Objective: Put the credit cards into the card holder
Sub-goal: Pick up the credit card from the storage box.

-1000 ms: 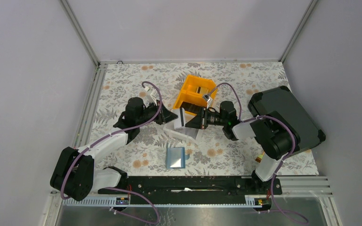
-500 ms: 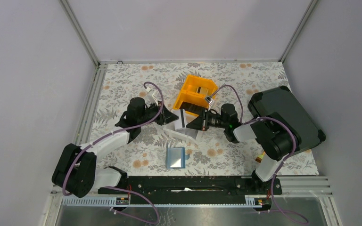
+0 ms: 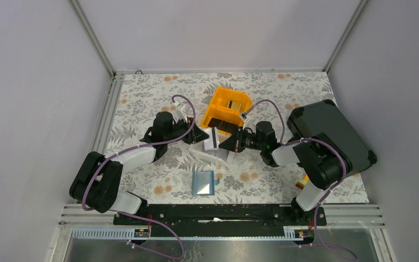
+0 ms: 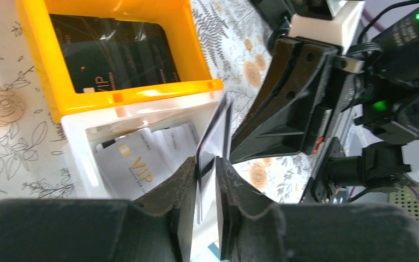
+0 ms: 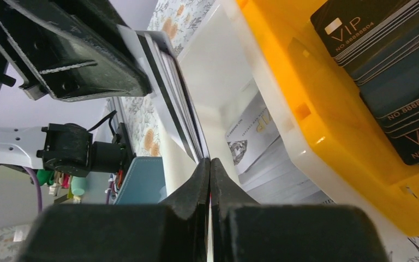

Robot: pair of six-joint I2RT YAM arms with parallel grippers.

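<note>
Pinching a small stack of credit cards (image 4: 216,128) edge-on over the white bin (image 4: 76,136), your right pincer (image 5: 209,162) is pressed together on it. Your left pincer (image 4: 206,164) has its jaws slightly spread around the same stack. The card holder (image 3: 203,182) lies flat on the tabletop (image 3: 142,93), nearer the arm bases, well apart.

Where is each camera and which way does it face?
Top: above and behind, looking down on the table; left arm and right arm show.
Left wrist: on the left arm, facing the orange bin and white bin; left tool at bottom.
Right wrist: on the right arm, facing those bins from the opposite side; right tool at bottom.
Shared: both wrist views show the cards between the tools.
</note>
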